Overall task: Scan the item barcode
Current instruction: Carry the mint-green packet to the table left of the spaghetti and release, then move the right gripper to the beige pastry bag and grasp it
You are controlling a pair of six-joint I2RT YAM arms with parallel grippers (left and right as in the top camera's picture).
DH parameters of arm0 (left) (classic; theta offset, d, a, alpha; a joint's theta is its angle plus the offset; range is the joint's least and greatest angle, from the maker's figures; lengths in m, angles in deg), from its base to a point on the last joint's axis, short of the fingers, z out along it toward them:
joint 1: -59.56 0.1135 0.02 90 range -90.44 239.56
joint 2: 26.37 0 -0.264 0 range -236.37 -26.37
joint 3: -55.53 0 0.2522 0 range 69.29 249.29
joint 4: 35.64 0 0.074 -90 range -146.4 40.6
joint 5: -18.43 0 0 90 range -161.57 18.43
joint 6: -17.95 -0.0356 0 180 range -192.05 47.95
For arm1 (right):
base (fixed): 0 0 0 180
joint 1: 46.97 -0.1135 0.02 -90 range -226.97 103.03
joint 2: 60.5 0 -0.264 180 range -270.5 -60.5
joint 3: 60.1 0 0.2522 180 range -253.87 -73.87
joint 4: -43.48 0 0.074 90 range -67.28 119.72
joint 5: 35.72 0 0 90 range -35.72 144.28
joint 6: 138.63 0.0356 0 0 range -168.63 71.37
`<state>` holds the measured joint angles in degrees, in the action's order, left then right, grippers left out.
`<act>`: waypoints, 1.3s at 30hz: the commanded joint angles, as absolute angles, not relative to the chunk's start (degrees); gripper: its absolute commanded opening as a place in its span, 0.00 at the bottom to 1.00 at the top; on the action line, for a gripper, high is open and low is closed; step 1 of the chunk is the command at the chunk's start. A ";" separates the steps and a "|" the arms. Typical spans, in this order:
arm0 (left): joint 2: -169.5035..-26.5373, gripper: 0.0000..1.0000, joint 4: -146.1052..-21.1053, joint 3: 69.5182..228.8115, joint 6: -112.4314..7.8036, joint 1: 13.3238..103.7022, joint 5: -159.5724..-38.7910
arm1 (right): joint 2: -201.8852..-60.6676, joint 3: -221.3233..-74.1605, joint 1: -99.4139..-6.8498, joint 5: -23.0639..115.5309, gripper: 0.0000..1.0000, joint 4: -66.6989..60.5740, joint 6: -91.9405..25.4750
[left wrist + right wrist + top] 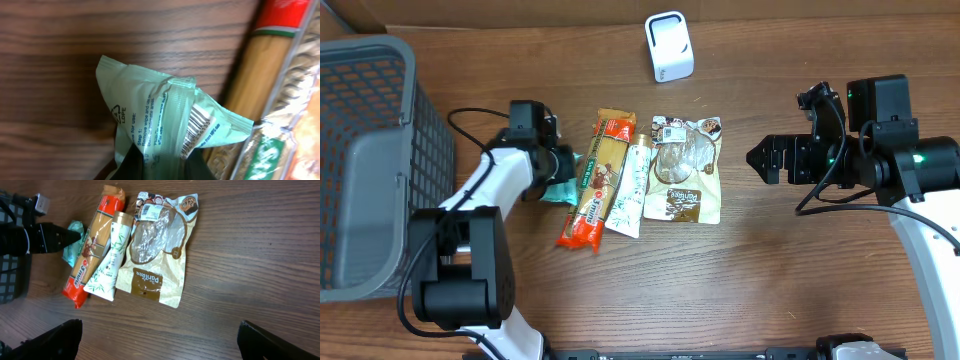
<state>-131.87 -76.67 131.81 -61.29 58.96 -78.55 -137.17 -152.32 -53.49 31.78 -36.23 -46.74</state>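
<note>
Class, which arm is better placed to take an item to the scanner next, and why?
Left. The left pincer is shut on the green packet, barcode showing. The right pincer is open and empty, touching nothing.

"LDPE" & "Step 1:" on green pkt [150, 107]; "Panitee" on brown bag [152, 282].

One mesh basket [370, 90], one white scanner [669, 47], one green packet [150, 100], one spaghetti pack [597, 180], one tube [630, 190], one brown bag [687, 178].
</note>
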 commanded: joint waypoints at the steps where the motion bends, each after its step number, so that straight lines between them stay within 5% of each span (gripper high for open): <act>1: -132.87 0.07 -74.96 128.20 -57.83 55.40 -83.93 | -137.10 -153.70 -53.82 31.71 1.00 -35.95 -47.00; 3: -132.85 0.14 -74.09 128.23 -57.83 53.72 -85.63 | -137.10 -153.70 -53.82 31.71 1.00 -35.92 -47.00; 10: -132.85 0.74 -74.72 128.23 -57.72 50.76 -85.98 | -137.10 -153.70 -53.82 31.67 1.00 -36.01 -47.00; 11: -132.67 1.00 -74.87 128.31 -57.61 51.03 -85.96 | -137.10 -153.70 -53.82 31.67 1.00 -35.99 -46.98; 27: -115.84 1.00 -100.62 153.03 -64.91 56.84 -86.02 | -138.87 -153.70 -53.82 31.47 1.00 -35.97 -47.77; 39: -109.31 1.00 -108.42 156.71 -65.46 56.64 -86.00 | -156.60 -153.70 -49.03 20.69 0.98 -30.61 -61.32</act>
